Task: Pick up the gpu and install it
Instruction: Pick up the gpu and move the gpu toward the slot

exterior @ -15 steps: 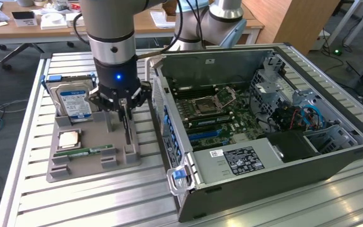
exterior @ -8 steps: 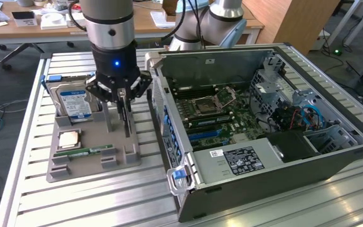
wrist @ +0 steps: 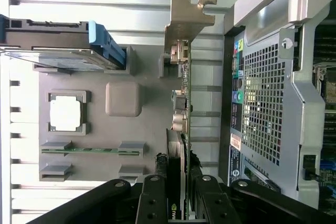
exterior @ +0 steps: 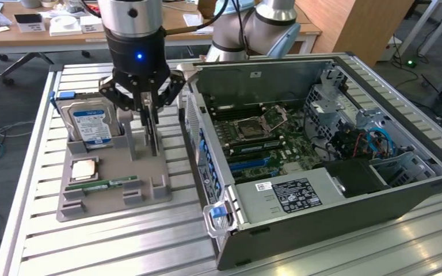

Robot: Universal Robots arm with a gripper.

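The gpu (wrist: 181,103) hangs from the tool above the side of the gray holder (wrist: 79,161) nearest the open computer case (exterior: 405,190), and we see the card edge-on with its silver bracket at one end. The tool (wrist: 180,203) comes down from above near the end opposite the bracket, its dark fingers (wrist: 152,198) set against both faces of the card, pinching it. In the holder, which sits on the slatted metal counter (exterior: 90,247), we see an upright hard drive (exterior: 90,123) with a blue label, a square processor chip (exterior: 83,168) lying flat, and a narrow green RAM stick (exterior: 102,185), all apart from the card.
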